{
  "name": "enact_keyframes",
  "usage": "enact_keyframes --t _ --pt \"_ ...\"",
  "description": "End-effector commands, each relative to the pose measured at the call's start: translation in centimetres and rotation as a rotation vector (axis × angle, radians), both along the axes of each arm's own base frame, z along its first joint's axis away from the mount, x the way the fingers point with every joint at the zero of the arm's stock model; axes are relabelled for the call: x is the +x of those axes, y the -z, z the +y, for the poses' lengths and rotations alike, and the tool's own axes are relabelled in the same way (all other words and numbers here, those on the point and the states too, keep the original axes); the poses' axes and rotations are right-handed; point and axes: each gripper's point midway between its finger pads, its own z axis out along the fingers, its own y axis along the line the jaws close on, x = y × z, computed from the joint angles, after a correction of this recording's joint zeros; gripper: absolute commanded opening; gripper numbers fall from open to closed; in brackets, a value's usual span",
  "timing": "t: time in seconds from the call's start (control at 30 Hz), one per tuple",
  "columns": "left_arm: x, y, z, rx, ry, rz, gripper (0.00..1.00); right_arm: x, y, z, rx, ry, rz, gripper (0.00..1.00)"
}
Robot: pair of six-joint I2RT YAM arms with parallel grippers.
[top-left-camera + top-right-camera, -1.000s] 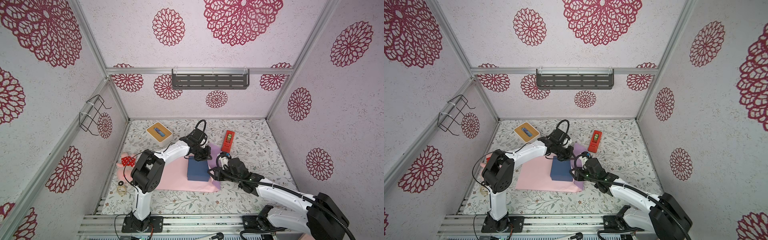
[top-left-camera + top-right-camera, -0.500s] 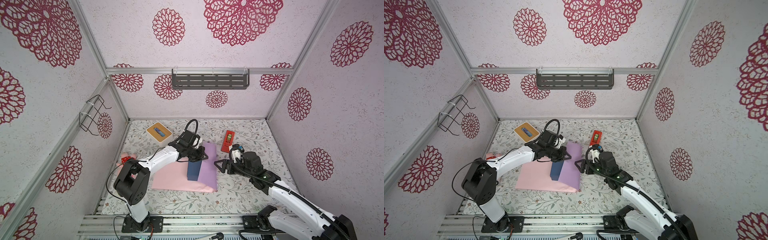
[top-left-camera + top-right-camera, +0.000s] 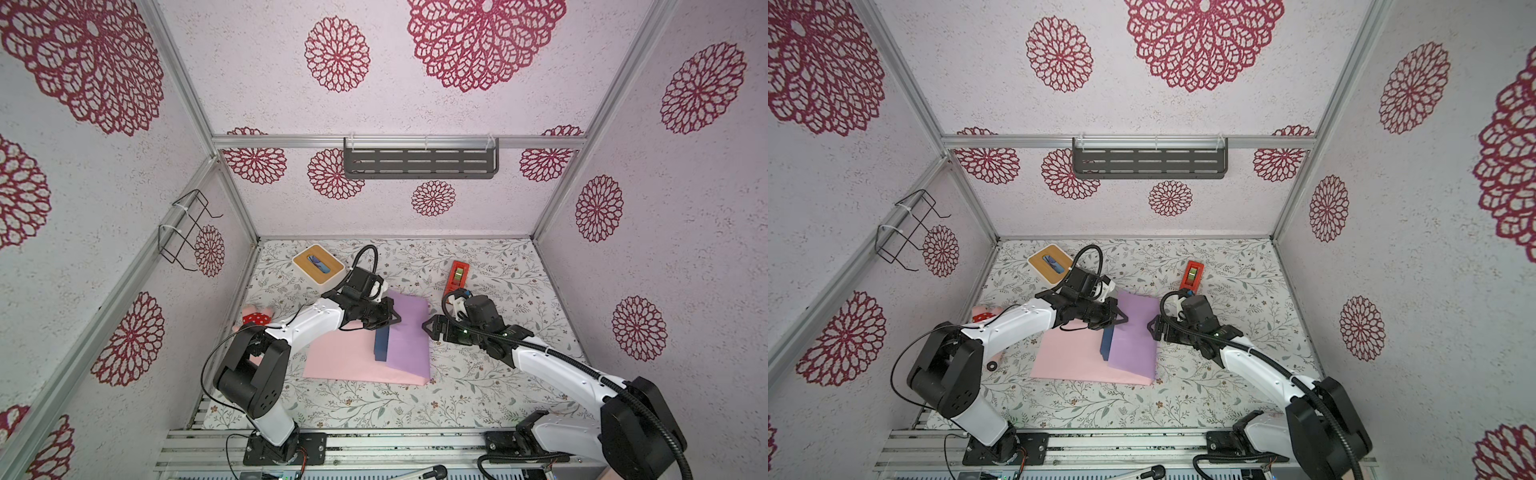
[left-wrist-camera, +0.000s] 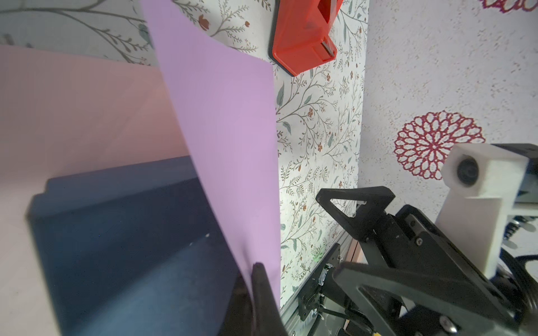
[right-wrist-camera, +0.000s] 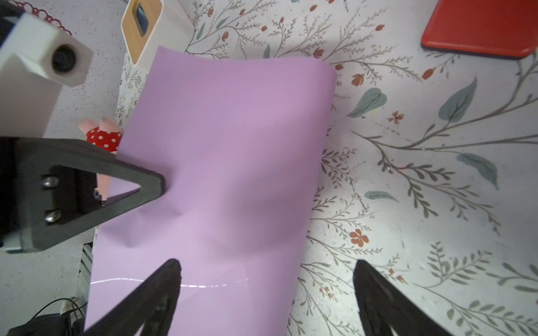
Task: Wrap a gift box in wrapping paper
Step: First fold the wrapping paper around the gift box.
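The left end effector (image 4: 254,276) is pressed together on the lilac flap of the wrapping paper (image 3: 409,336), pinching its edge just above the gift box (image 3: 381,344). In the left wrist view only its dark fingertips show, and the frame edge cuts off the rest. The right end effector (image 5: 266,269) stands spread and touches nothing, near the gift box on the side away from the left arm. Its fingers run out of the right wrist view.

The gift box sits on the pink face of the paper, which lies flat on the surface (image 3: 498,291). In both top views only a narrow navy strip of the box shows, because the raised lilac flap covers the rest. In the right wrist view the flap hides the box completely. Whether the flap rests on the top of the box cannot be told.

A red tape dispenser (image 3: 457,274) lies beyond the gift box toward the back wall, apart from the paper, and both wrist views crop it. A white box with a wooden top (image 3: 318,264) stands beyond the gift box on the left arm's side. A plush toy (image 3: 255,318) on that side is partly hidden behind the left arm, so its shape is hard to make out.
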Motion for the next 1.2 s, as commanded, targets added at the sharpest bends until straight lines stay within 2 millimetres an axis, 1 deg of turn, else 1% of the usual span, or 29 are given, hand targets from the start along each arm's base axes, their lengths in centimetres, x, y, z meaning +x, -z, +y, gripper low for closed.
enact_keyframes --t 0.0,0.17,0.33,0.53,0.8,1.17 --pt "0.5 -1.6 0.6 -0.028 0.005 -0.062 0.0 1.3 -1.1 0.6 0.027 0.025 -0.029 0.94" --pt "0.5 -1.3 1.3 -0.025 0.006 -0.056 0.0 1.5 -0.3 1.3 0.02 0.008 -0.004 0.94" --pt "0.5 -0.9 1.9 -0.023 0.001 -0.047 0.0 1.6 0.1 2.1 0.024 -0.011 0.009 0.94" --pt "0.5 -1.0 2.6 -0.024 -0.007 -0.053 0.0 1.7 0.2 2.9 0.028 -0.029 0.014 0.94" --pt "0.7 -0.9 3.0 -0.038 -0.018 -0.051 0.0 1.7 0.3 3.7 0.034 -0.055 0.028 0.94" --pt "1.1 -1.1 3.8 -0.047 -0.042 -0.054 0.0 1.5 0.4 4.4 0.037 -0.079 0.037 0.94"
